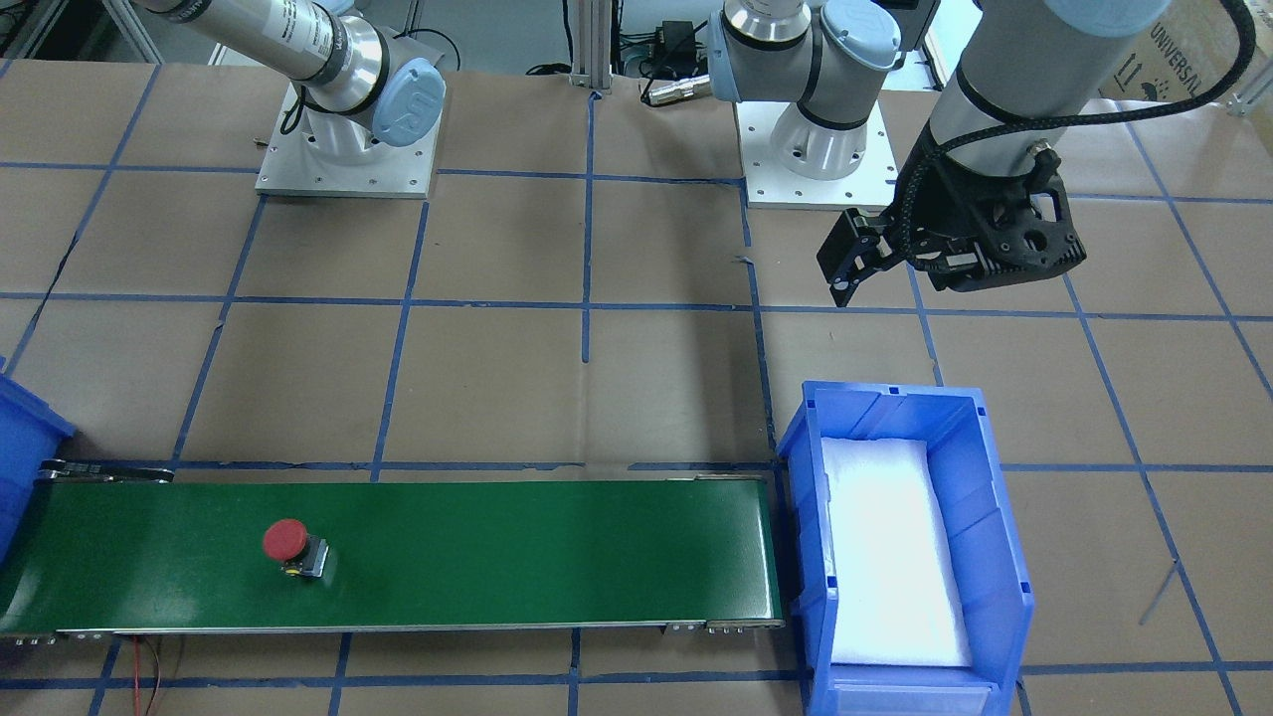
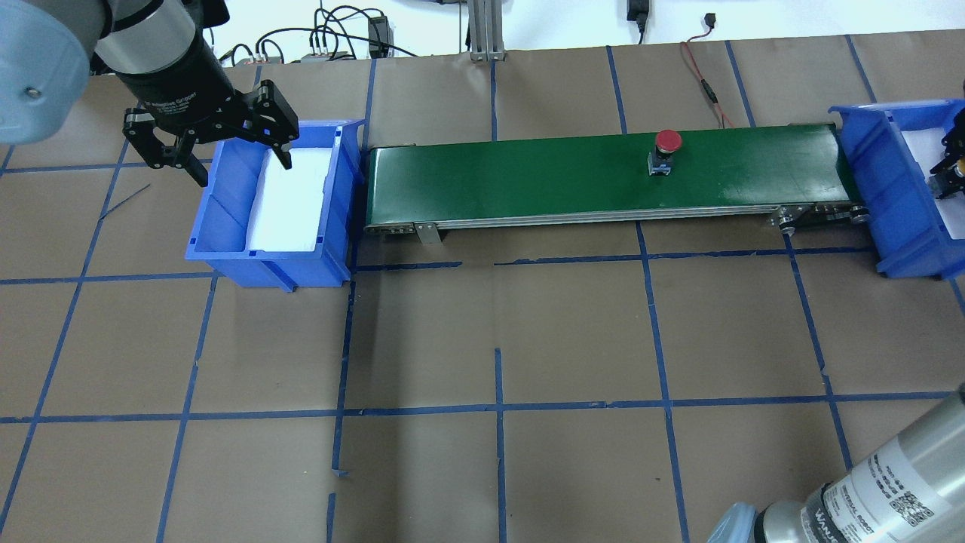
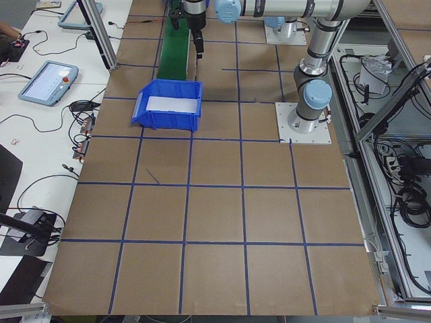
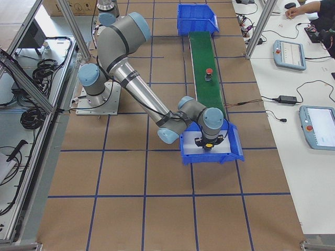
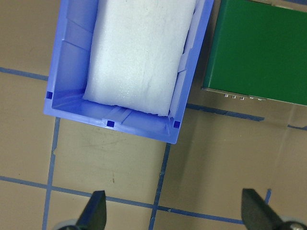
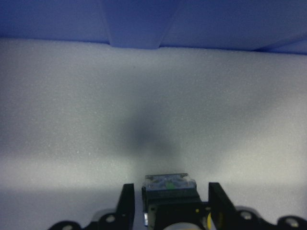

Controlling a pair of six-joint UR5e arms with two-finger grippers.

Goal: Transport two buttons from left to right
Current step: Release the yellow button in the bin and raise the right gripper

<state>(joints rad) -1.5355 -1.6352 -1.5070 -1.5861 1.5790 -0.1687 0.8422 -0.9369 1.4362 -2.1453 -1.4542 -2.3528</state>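
One camera is fixed high behind the robot, aimed forward and down; a second is set opposite, facing the robot steeply from above. The green conveyor (image 2: 528, 170) and the blue bin (image 2: 264, 265) at its end are shared by both, mirrored. Two more are placed high at the ends of the counter (image 3: 215, 202) and aimed along it, from afar. The left wrist camera is pointed straight down at that bin. The right wrist camera is held very close to white foam (image 6: 144, 96) in another blue bin (image 6: 144, 19), with the right end effector (image 6: 171, 191) and a just-released button (image 6: 168, 183) at its lower edge.
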